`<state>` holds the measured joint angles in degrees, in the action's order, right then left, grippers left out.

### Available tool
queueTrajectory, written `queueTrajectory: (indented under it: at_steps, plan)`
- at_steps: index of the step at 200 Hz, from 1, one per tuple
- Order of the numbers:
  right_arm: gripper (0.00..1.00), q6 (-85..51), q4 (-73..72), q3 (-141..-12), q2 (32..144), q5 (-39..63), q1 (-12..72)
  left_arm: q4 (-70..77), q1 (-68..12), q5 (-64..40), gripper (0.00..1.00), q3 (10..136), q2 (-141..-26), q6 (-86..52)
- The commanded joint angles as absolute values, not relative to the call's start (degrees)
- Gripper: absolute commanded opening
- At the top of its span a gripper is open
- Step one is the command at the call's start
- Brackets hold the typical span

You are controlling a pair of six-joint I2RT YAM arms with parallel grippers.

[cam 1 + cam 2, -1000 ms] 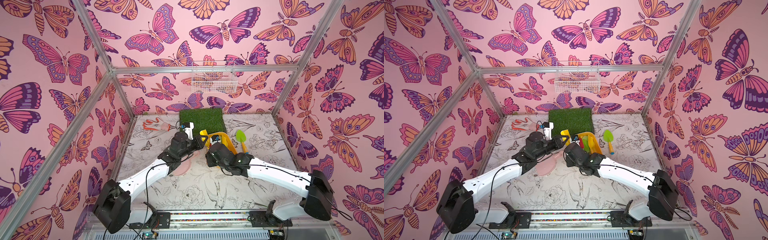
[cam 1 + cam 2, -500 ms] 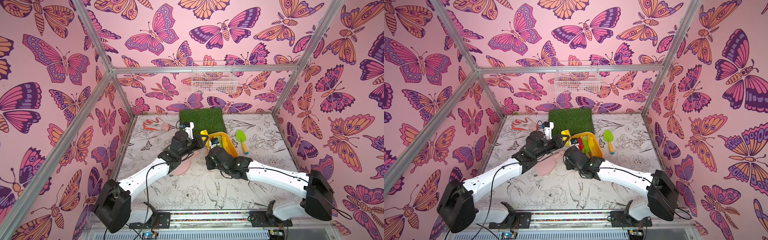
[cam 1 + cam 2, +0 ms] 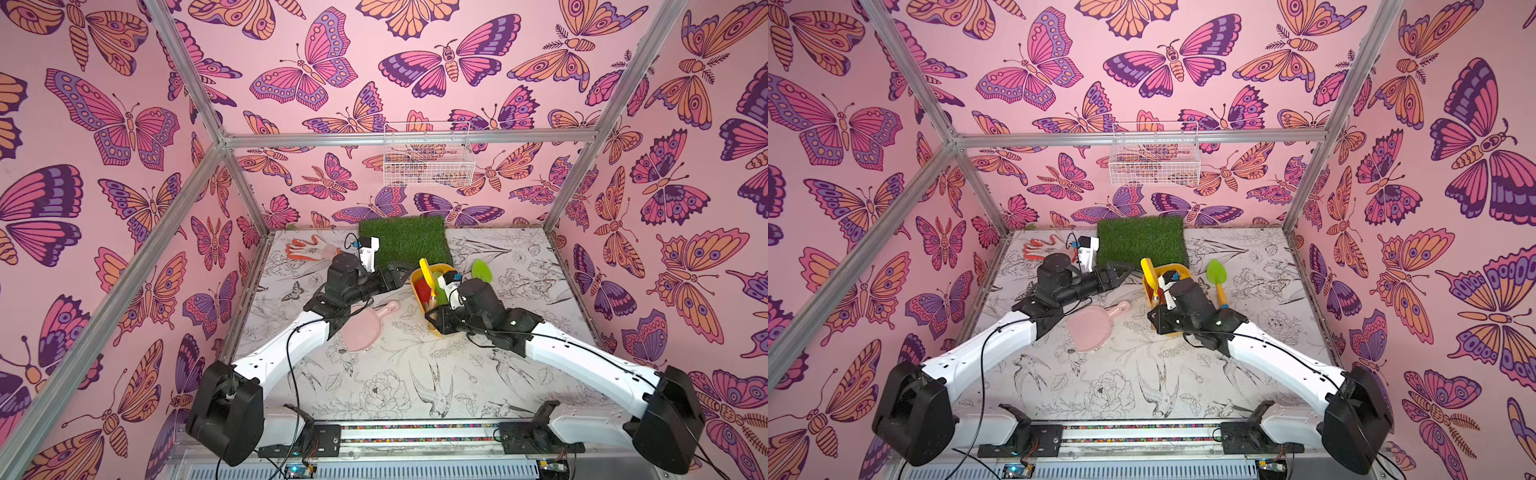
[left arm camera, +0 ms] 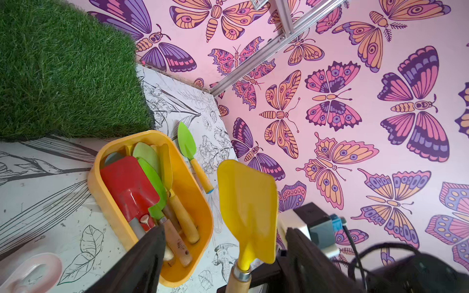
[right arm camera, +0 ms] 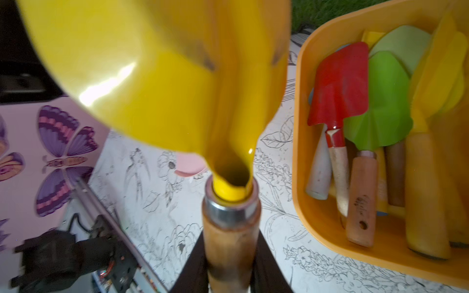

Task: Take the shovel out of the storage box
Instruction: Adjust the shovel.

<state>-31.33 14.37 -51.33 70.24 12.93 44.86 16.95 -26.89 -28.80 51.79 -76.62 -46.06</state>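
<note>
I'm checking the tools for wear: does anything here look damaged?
The red shovel in the storage box looks chipped or cracked at its neck, just above the wooden handle: a pale patch shows through the red.

A staged robot test cell: aluminium frame (image 3: 399, 139) holding butterfly-print walls (image 3: 124, 124) around a drawing-printed tabletop (image 3: 395, 374), robot arms (image 3: 291, 345) on a rail (image 3: 415, 430)

Both top views: stereo head high above the near edge of the white bench printed with line-drawn flowers and birds (image 3: 395, 374), tilted down toward the far wall; near-identical, whole enclosure in each. Left wrist: I look close across the shallow yellow-orange plastic tub (image 4: 195, 203) toward the bench's far right corner. Right wrist: very close on the yellow-bladed wooden-handled shovel (image 5: 157, 76), blurred. Both wrist views share tub and shovel.
</note>
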Motion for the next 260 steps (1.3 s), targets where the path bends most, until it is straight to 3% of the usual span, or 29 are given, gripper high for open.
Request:
queueTrajectory:
  at_steps: [1, 58, 90, 133, 201, 260]
  plan:
    - [0.09, -29.36, 11.42, -51.49, 67.93, 32.01, 40.38, 20.74, -25.45, -35.71, 0.78, 49.22, -74.35, -41.98]
    - [0.10, -29.11, 7.50, -51.42, 66.88, 52.66, 36.22, 26.08, -24.11, -43.87, 0.70, 48.43, -75.10, -37.34]
    - [0.09, -31.37, 3.40, -51.15, 67.92, 59.62, 35.73, 35.25, -22.84, -47.75, 0.60, 47.17, -77.74, -40.97]
    - [0.08, -33.61, 0.11, -50.98, 68.14, 63.36, 35.74, 45.93, -21.90, -48.86, 0.59, 44.93, -79.42, -44.18]
    - [0.05, -35.78, -2.51, -51.06, 69.48, 65.13, 35.73, 59.85, -21.80, -53.01, 0.45, 44.69, -83.64, -53.09]
    - [0.05, -37.29, -4.16, -51.16, 70.60, 66.17, 35.77, 59.68, -21.80, -53.35, 0.44, 45.57, -85.01, -53.09]
